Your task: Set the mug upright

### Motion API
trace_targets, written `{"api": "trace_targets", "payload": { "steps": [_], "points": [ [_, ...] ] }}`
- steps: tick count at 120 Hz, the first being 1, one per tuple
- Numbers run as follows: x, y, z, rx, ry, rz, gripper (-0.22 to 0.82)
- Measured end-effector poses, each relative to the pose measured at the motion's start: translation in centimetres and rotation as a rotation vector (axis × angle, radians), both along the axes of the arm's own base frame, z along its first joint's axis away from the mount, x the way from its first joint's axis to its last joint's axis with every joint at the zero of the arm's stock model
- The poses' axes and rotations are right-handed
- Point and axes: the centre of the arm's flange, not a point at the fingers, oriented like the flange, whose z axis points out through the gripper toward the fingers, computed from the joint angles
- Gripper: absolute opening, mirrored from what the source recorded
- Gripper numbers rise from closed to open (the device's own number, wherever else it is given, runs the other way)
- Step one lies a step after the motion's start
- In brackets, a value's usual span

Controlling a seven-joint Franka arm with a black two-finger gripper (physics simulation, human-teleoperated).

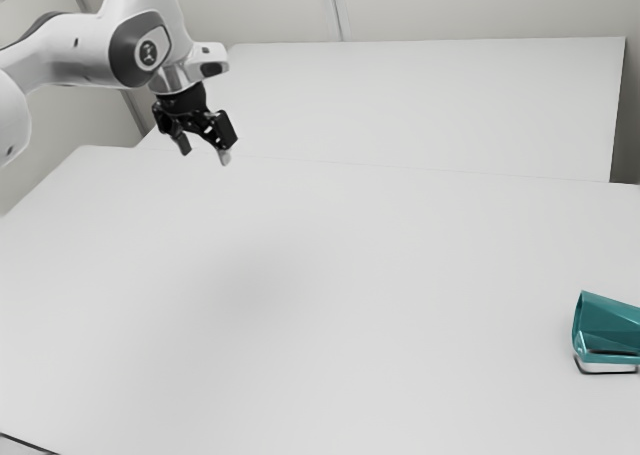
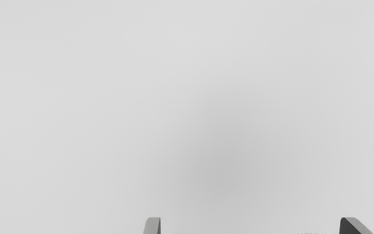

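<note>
The claw (image 1: 205,154), black with paler tips, hangs at the upper left of the exterior view, its fingers spread wide with a gap between them. The matte white tabletop (image 1: 400,265) fills most of that view, a broad flat stretch of it running from below the claw to the mug. Past a thin seam, a second smooth white surface (image 1: 420,100) reaches the upper right, ending in a straight edge before the pale wall (image 1: 480,5). The glossy white arm (image 1: 90,50), rounded with dark joint rings, enters at the upper left, cut off by the frame. A soft grey shadow (image 1: 255,275) blurs the tabletop left of centre. At the lower right lies the mug (image 1: 606,327), teal, shiny and faceted, on its side, its far end cropped by the frame. Just beneath is a pale, dark-outlined piece (image 1: 604,367), hard to make out.
</note>
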Motion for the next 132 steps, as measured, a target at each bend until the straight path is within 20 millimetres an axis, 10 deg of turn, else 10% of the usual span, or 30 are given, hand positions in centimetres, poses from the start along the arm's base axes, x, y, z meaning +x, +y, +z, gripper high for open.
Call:
{"api": "trace_targets", "payload": {
  "steps": [51, 132],
  "points": [
    [-6.8, -1.3, 3.6, -0.154, -0.047, 0.038, 0.60],
    [-7.3, -17.1, -10.7, -0.596, 0.227, 0.000, 0.60]
  ]
}}
